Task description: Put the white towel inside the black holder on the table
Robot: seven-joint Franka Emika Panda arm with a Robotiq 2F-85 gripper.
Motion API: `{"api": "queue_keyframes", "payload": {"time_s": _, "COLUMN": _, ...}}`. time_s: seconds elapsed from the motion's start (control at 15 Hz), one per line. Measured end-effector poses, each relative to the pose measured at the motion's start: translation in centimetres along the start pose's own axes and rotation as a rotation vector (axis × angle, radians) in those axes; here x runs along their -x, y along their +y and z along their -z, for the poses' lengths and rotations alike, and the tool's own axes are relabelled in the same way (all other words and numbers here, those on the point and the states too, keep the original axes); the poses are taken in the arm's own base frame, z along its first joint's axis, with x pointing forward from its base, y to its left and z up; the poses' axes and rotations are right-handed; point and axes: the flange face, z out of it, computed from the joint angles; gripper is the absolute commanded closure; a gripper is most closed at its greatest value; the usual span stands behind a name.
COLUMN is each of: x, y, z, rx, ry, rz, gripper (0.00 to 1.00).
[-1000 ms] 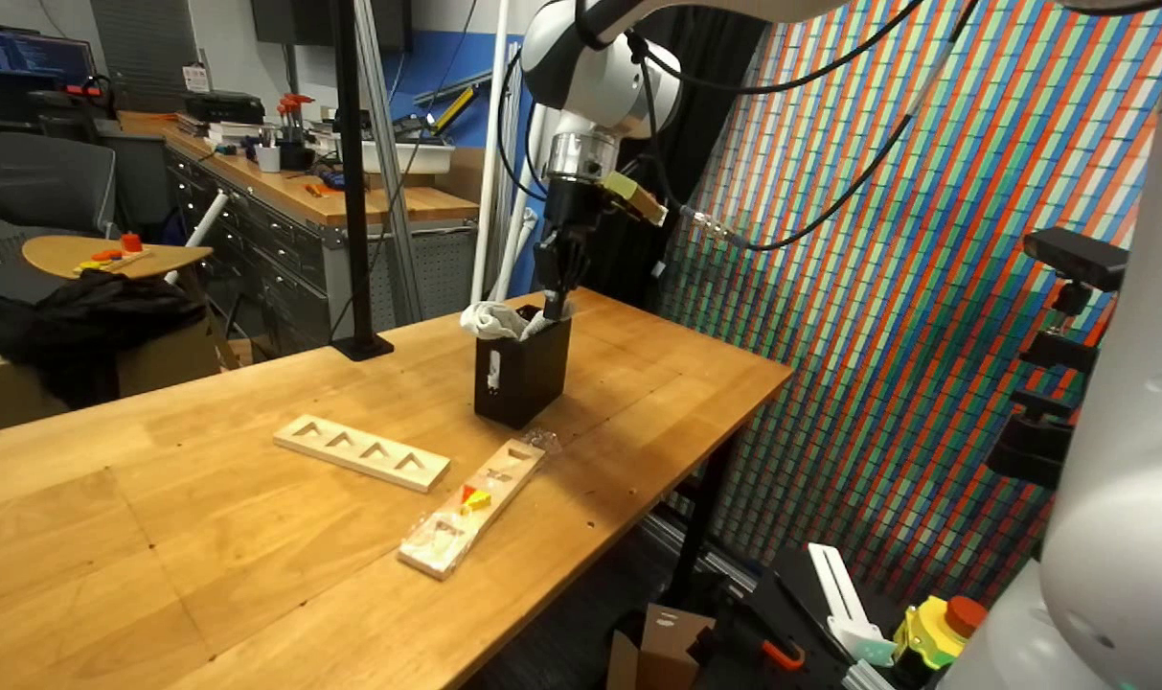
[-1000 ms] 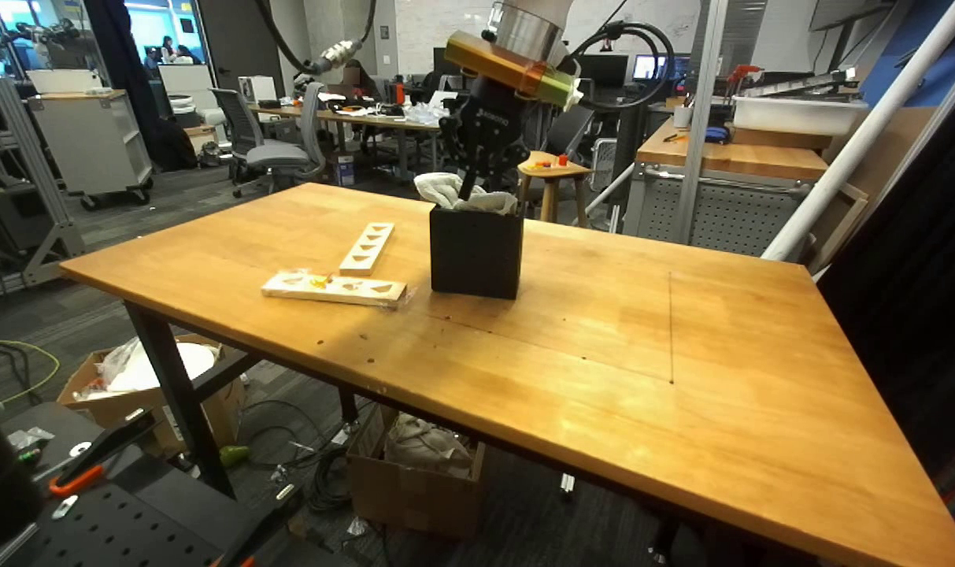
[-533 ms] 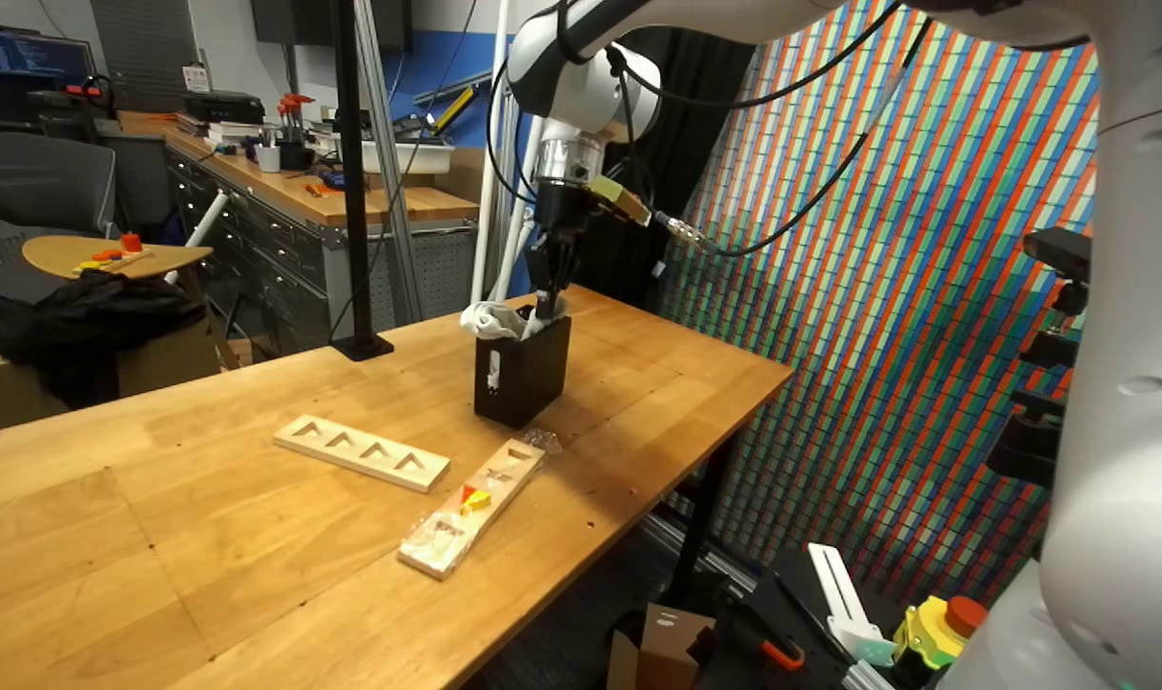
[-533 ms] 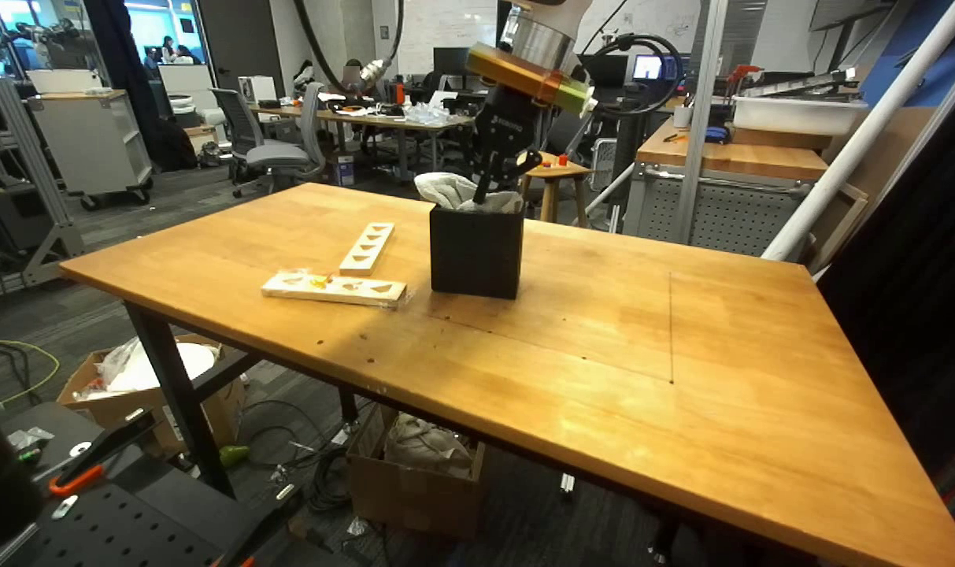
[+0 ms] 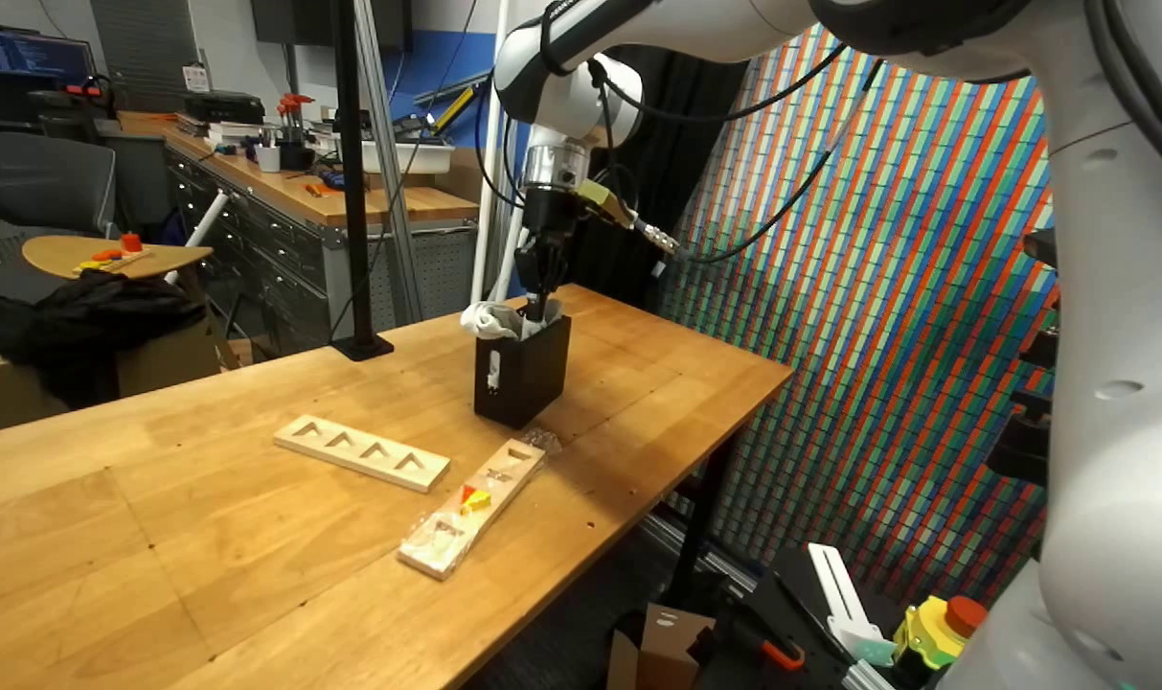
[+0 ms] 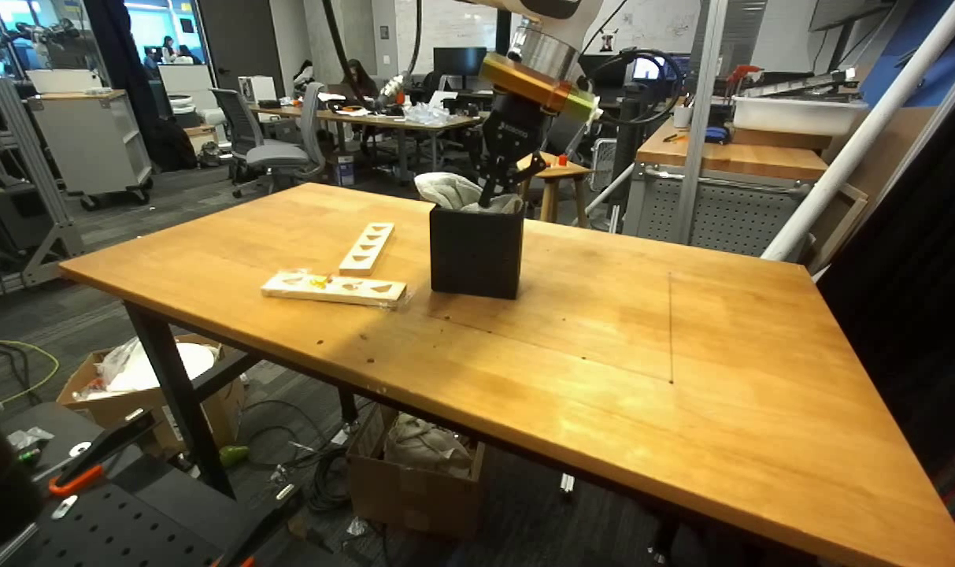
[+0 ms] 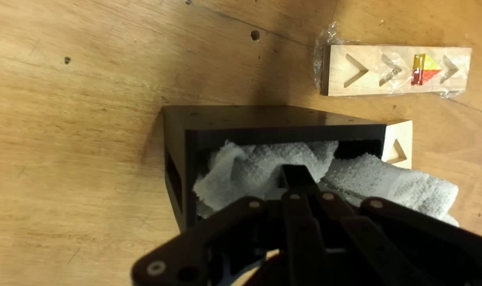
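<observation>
Over on the left, the wrapped board (image 6: 335, 290) and the bare board (image 6: 368, 249) lie just as they did a second ago, playing no part. Next along, one rolled end of the towel (image 6: 453, 193) sticks up and out past the rim; it hasn't budged. The holder (image 6: 475, 256) stands upright, where it was. What has changed is the gripper (image 6: 487, 203): it has slid across the mouth, rightward from this angle, its tip down in the cloth. In the wrist view its fingers (image 7: 296, 176) look drawn together; whether a fold is caught between them, I can't tell. There, the towel's left part lies inside the walls while the right end spills over the rim. Looks like tucking to me, and mostly done, but I'd guess that loose roll needs a push too, or it could drag the rest up.
</observation>
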Motion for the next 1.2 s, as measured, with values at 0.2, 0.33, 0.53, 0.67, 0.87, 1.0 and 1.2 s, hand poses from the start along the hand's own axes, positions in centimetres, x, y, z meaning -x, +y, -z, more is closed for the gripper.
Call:
{"api": "queue_keyframes", "payload": {"time_s": 0.2, "x": -0.7, "y": 0.4, "z": -0.9, "rx": -0.009, "ry": -0.012, "rz": 0.008, "gripper": 1.00}}
{"api": "queue_keyframes", "payload": {"time_s": 0.33, "x": -1.1, "y": 0.7, "z": -1.6, "rx": -0.014, "ry": -0.018, "rz": 0.012, "gripper": 1.00}}
{"api": "queue_keyframes", "payload": {"time_s": 0.53, "x": -1.8, "y": 0.7, "z": -3.0, "rx": -0.029, "ry": -0.031, "rz": 0.019, "gripper": 1.00}}
{"api": "queue_keyframes", "payload": {"time_s": 0.67, "x": -2.3, "y": 0.6, "z": -4.2, "rx": -0.046, "ry": -0.041, "rz": 0.024, "gripper": 1.00}}
{"api": "queue_keyframes", "payload": {"time_s": 0.87, "x": -2.9, "y": 0.0, "z": -5.4, "rx": -0.076, "ry": -0.042, "rz": 0.030, "gripper": 1.00}}
{"api": "queue_keyframes", "payload": {"time_s": 1.0, "x": -3.1, "y": -0.3, "z": -5.8, "rx": -0.095, "ry": -0.036, "rz": 0.031, "gripper": 1.00}}
{"api": "queue_keyframes", "payload": {"time_s": 1.2, "x": -3.2, "y": -0.5, "z": -6.0, "rx": -0.115, "ry": -0.026, "rz": 0.025, "gripper": 1.00}}
